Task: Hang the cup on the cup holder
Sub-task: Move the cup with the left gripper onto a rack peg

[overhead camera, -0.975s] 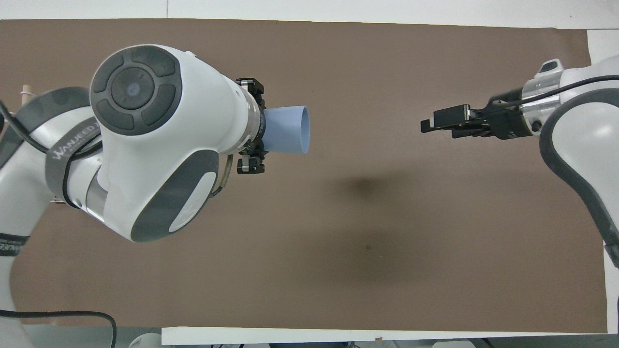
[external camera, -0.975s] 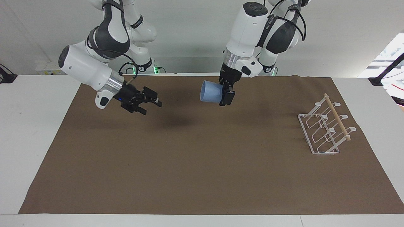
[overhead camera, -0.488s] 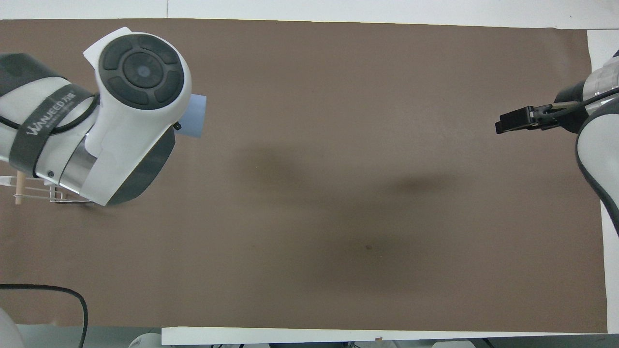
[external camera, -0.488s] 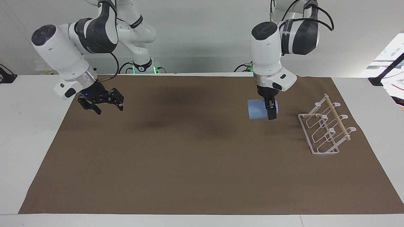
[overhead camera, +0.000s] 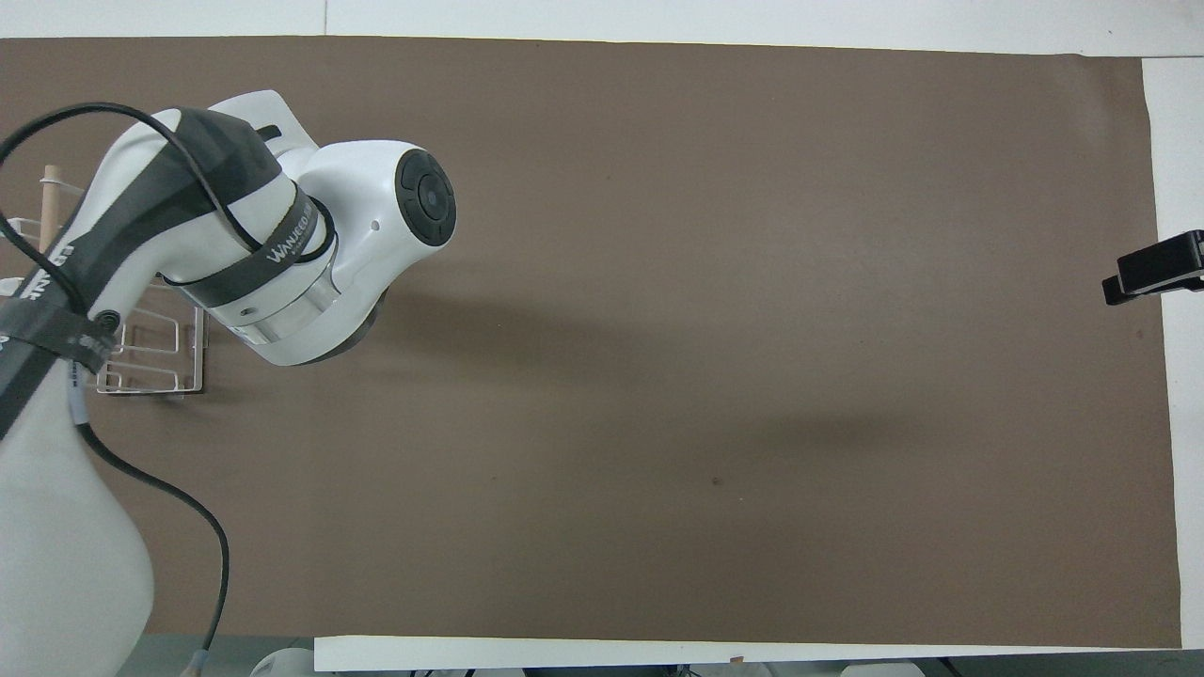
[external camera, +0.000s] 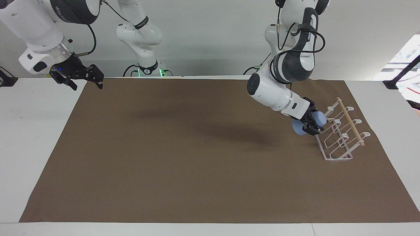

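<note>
- Brown mat [external camera: 197, 157] covers the white table [external camera: 32, 137].
- Left gripper [external camera: 310, 124] pinches the light blue cup [external camera: 298, 127] lying on its side, at the edge of the white wire cup holder [external camera: 338, 134] toward the left arm's end.
- Right gripper [external camera: 80, 77] waits with fingers spread, raised near the mat's edge at the right arm's end.

High facing camera, steep overhead camera, both covering brown mat [external camera: 183, 157]

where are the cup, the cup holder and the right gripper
cup [external camera: 298, 127], facing view, its blue side wall
cup holder [external camera: 351, 124], facing view, the wooden rod on top
right gripper [external camera: 86, 83], facing view, midway between its fingertips
</note>
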Motion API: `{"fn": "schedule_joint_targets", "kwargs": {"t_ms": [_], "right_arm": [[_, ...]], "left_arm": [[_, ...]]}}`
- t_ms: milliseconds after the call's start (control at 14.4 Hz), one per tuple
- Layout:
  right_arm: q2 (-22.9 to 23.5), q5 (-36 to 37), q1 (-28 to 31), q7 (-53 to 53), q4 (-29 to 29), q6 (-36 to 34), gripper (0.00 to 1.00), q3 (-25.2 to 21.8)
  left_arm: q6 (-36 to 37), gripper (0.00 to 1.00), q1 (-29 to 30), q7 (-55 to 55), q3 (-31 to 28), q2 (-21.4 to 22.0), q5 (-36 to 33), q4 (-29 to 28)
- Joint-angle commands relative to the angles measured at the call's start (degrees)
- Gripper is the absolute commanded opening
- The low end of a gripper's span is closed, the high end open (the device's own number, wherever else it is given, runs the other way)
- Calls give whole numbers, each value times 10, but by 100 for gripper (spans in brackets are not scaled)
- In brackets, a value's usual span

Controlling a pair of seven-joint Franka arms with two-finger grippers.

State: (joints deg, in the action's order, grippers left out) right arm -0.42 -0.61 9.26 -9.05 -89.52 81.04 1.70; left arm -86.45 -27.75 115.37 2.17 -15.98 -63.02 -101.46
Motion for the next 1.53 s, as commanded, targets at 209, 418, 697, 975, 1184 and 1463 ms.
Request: {"fn": "schedule_joint_targets", "kwargs": {"t_ms": [209, 418, 697, 975, 1184, 1463], "right_arm": [[-37, 13, -59, 15, -37, -1, 100, -62], [-39, 13, -65, 15, -40, -4, 100, -68], [-27, 11, -62, 15, -43, -7, 100, -68], [-27, 11, -64, 14, -43, -7, 100, -67], [-27, 10, -69, 13, -43, -7, 100, -67], [-27, 9, -65, 13, -43, -7, 100, -67]], "left_arm": [[52, 0, 30, 28, 1, -25, -142, -42], [52, 0, 45, 63, 1, -41, -170, -43], [52, 0, 60, 74, 1, -56, -214, -40], [45, 0, 74, 75, 2, -57, -222, -41], [34, 0, 81, 75, 2, -58, -235, -41], [16, 0, 92, 80, 3, -62, -236, -43]]}}
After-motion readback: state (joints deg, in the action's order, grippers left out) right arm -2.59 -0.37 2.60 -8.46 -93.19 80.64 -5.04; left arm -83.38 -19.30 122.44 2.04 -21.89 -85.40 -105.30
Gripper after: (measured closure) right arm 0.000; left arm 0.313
